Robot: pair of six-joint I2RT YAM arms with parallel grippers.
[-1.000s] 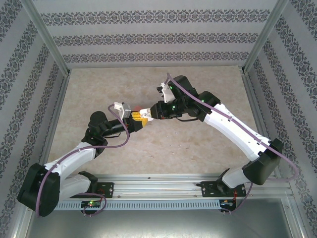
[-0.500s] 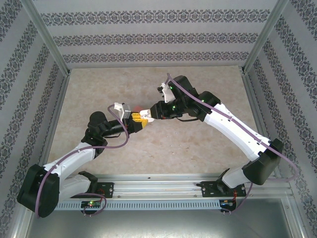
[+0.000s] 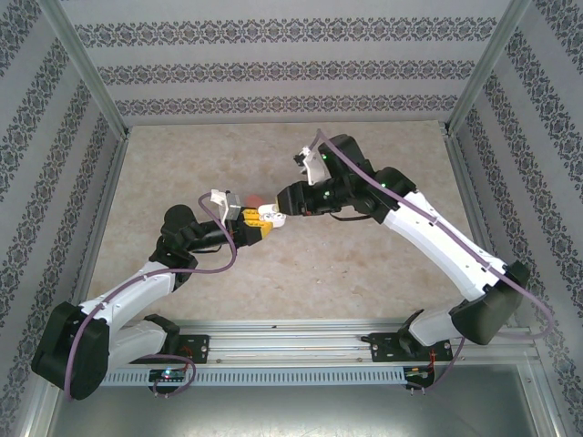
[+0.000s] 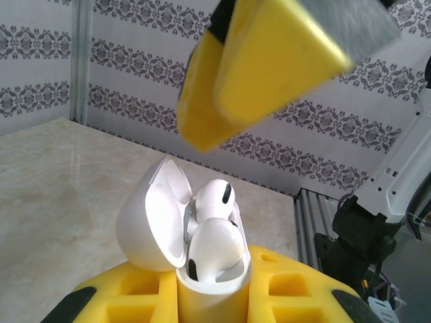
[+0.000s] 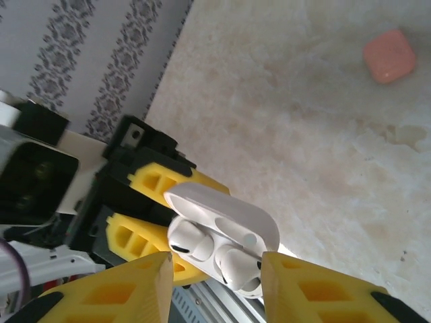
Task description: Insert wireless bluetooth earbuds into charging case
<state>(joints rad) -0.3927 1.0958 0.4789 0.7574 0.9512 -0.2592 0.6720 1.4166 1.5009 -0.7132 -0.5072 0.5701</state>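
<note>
Earbuds, look: I see two glossy white earbuds (image 4: 215,245) with rounded heads up, seated side by side in their wells. The nearer one shows a small dark spot.
Charging case, look: the charging case (image 4: 210,299) is white and pill-shaped. Its lid (image 4: 151,219) is swung open and tips toward the left of the left wrist frame.
Where it all is: in the top view the case sits at the centre of the frame, held above the table (image 3: 301,273) where the two grippers meet.
Left arm: the left arm (image 3: 137,291) runs from the lower left corner up to the centre, its wrist aimed right.
Left gripper: the left gripper (image 4: 212,306) has its yellow fingers pressed against the case's lower body, one on each side.
Right arm: the right arm (image 3: 437,241) climbs from the lower right, bends at the elbow, and points left to the centre.
Right gripper: the right gripper (image 5: 215,262) is spread, with nothing pinched.
Earbuds against right gripper: in the right wrist view they lie in the gap between its two fingertips at the bottom of the frame. The right-hand tip is just beside a bud, and I cannot tell if it touches.
Elsewhere: an orange-pink case (image 5: 389,55) lies on the table, upper right of the right wrist frame.
</note>
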